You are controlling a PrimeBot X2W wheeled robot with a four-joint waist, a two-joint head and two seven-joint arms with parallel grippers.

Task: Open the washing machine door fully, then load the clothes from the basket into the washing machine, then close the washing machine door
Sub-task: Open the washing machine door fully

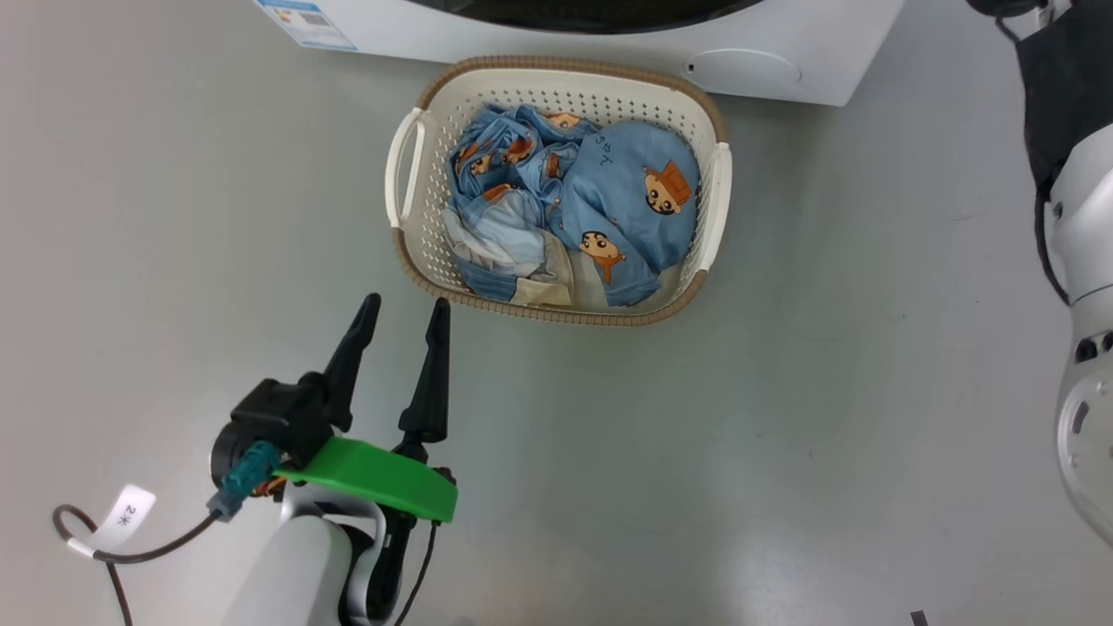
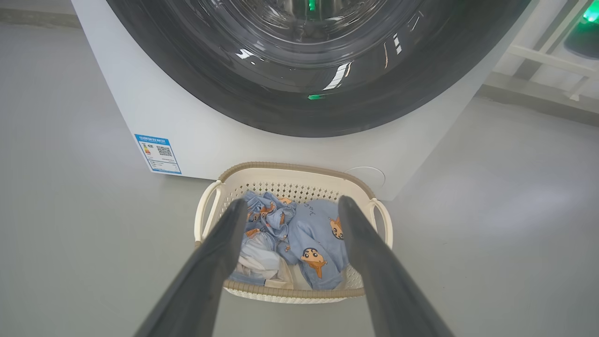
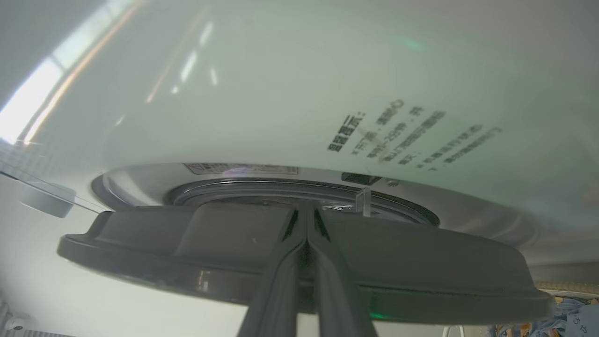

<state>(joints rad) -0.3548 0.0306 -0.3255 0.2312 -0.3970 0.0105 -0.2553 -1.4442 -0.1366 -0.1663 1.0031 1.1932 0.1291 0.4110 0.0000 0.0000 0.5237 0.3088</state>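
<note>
Step in hand, by my reading: opening the door, the first of the three.

From the right wrist view I find the right gripper (image 3: pixel 306 216) closed, its two fingers pressed together with nothing between them and their tips against the dark rim of the door (image 3: pixel 421 264). The door stands a little way off the white front of the washing machine (image 3: pixel 290 93), with a steel ring showing in the gap. I judge it ajar, not fully open. Whether the fingertips hook behind the rim or merely press on it I cannot tell.

The left gripper (image 1: pixel 407 303) hangs open and empty above the floor (image 1: pixel 783 435), just short of the near rim of the basket (image 1: pixel 556 315) and pointing at it. The basket sits on the floor close against the machine's front, below the door. All the clothes (image 1: pixel 635 191) lie inside it, a blue printed heap with pale cloth at the near side (none loaded yet).

Next move, as I judge it: draw the door round on its hinge until it stands wide. The basket lies directly under that swing, so the door's lower edge wants watching.
</note>
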